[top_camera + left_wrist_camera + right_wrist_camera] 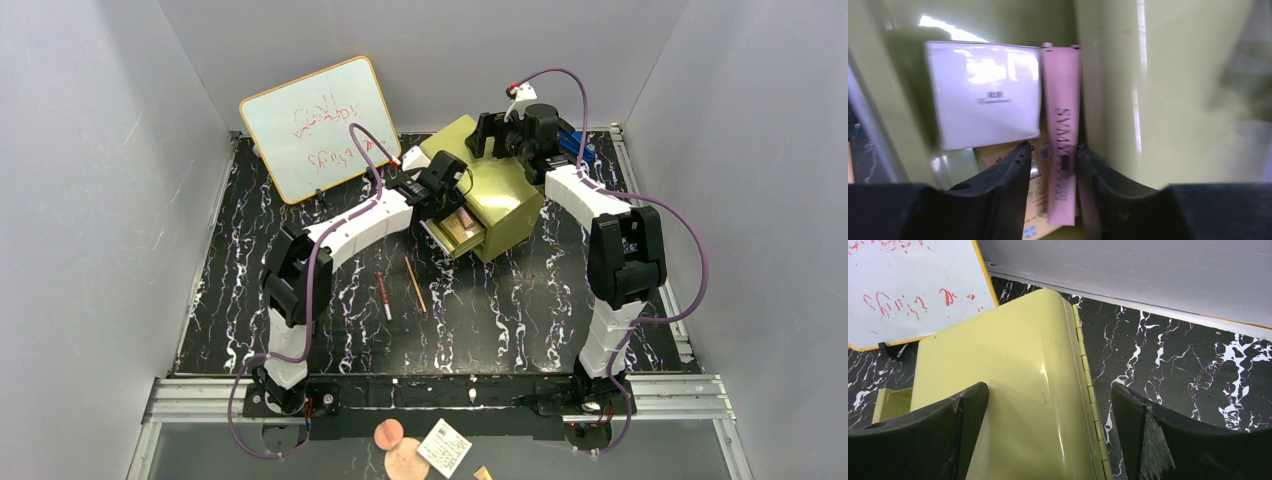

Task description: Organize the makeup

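— Inside the open drawer (432, 238), directly between the left jaws: thin pink case (1060, 125), lengthwise along the drawer's side wall. A white square box (983, 95) lies just beside it, off one finger. A tan palette (1038, 200) lies under both.

— State of the left jaws?

— Partly open, one finger either side of the case's near end. A sliver of palette shows between one finger and the case, so I read no clamp. Nothing held.

— Right jaws?

— Spread wide over the hinged top edge of the olive chest (1013, 390). Nothing between them but that lid. Whether they touch it, cannot tell.

— What remains outside?

— Dark-red pencil (385, 296) and tan pencil (416, 285), near each other on the counter (520, 320). They are well behind the left jaws, toward the arm bases.

— Handling notes?

— The case looks light, stiff and glossy, so likely slippery. Best taken across its narrow width, near mid-length. The pencils are slim and round, so they probably roll, and they sit low on the counter. Pinch across the shaft at the middle, jaws square to it, fingertips nearly on the counter. The box and palette are flat and rigid, so the edges are the only purchase.
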